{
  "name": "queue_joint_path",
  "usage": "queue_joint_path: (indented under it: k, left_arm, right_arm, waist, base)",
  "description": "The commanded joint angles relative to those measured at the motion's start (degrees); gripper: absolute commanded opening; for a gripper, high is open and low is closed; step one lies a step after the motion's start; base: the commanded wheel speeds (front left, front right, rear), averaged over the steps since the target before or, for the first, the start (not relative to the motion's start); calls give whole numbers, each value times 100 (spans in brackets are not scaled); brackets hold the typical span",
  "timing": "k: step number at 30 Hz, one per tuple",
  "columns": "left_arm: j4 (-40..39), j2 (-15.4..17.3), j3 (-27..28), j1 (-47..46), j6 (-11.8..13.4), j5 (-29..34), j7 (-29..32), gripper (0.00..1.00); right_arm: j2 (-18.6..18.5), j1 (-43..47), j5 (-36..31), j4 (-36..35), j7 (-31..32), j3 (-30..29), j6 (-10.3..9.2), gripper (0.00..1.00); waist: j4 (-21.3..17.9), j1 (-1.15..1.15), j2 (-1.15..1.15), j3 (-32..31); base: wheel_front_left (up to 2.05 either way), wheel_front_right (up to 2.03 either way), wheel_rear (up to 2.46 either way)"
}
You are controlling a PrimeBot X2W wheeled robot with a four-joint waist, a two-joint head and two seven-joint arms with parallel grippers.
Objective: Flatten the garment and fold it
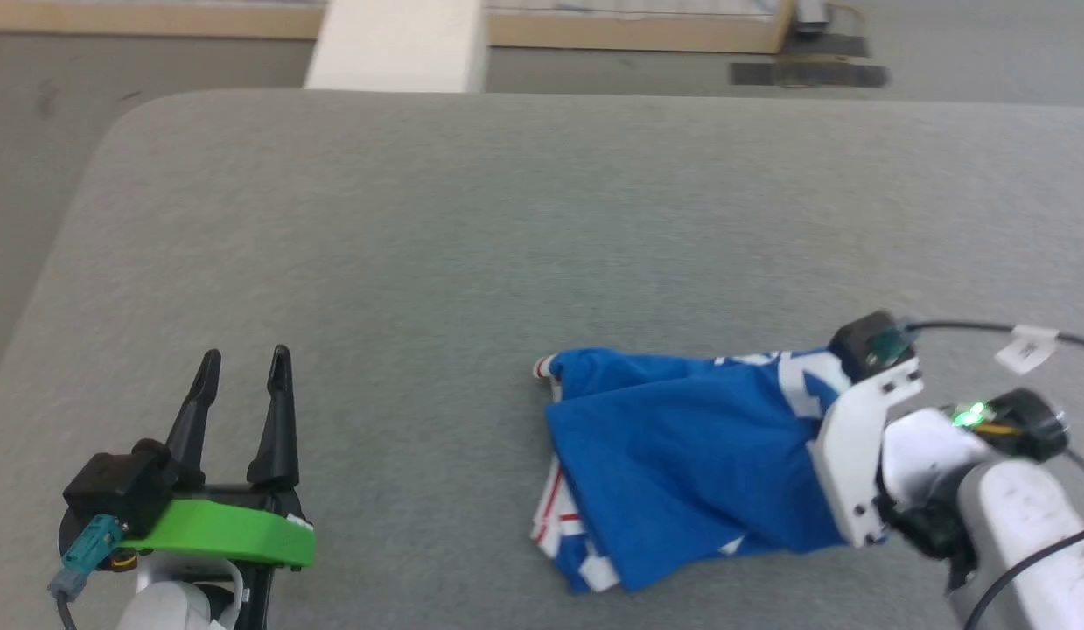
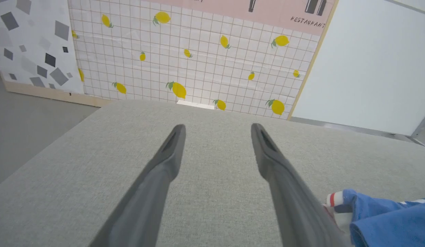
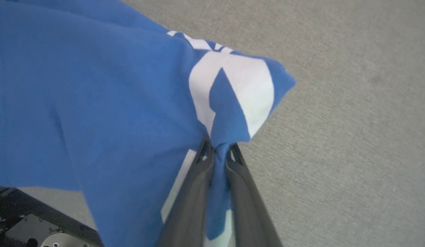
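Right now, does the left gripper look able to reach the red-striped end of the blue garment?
Probably yes. The left gripper is open, and bare grey table lies between it and the red-striped end of the garment; whether the arm stretches that far is uncertain.

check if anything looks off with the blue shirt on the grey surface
The garment is folded over in a loose bundle, layers lying over each other, a striped cuff poking out at its left end. The right hand is pinched shut on a fold beside the white print. Nothing looks torn.
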Motion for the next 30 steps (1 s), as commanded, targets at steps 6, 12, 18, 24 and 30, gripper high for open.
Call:
queue_joint_path:
  k: [6, 12, 18, 24, 30]
  left_arm:
    - [-320, 410, -113, -238, -38, -83, 50, 100]
    - [-675, 734, -93, -482, -39, -146, 216, 100]
    - [-1089, 1077, 153, -514, -38, -229, 402, 100]
    - [-1401, 1373, 354, -498, -36, -282, 566, 100]
    - [-1647, 1523, 495, -400, 6, -306, 653, 100]
  right_arm:
    - [-395, -810, 84, 133, -131, -501, -10, 0]
    - [-552, -1148, -171, 404, -241, -1321, -10, 0]
    - [-638, -1412, -658, 501, -299, -2374, -10, 0]
    - [-581, -1742, -1157, 507, -326, -3461, -10, 0]
    - [-495, -2011, -1562, 436, -446, -4207, -10, 0]
  waist:
    - [-2141, 0, 0, 1083]
    - [-2079, 0, 0, 1691]
    - [-1805, 0, 0, 2275]
    - [-1607, 0, 0, 2712]
    - [-1553, 0, 0, 2929]
  base:
    - [0, 0, 0]
    - [0, 0, 0]
    - [0, 0, 0]
    - [0, 0, 0]
    - [0, 0, 0]
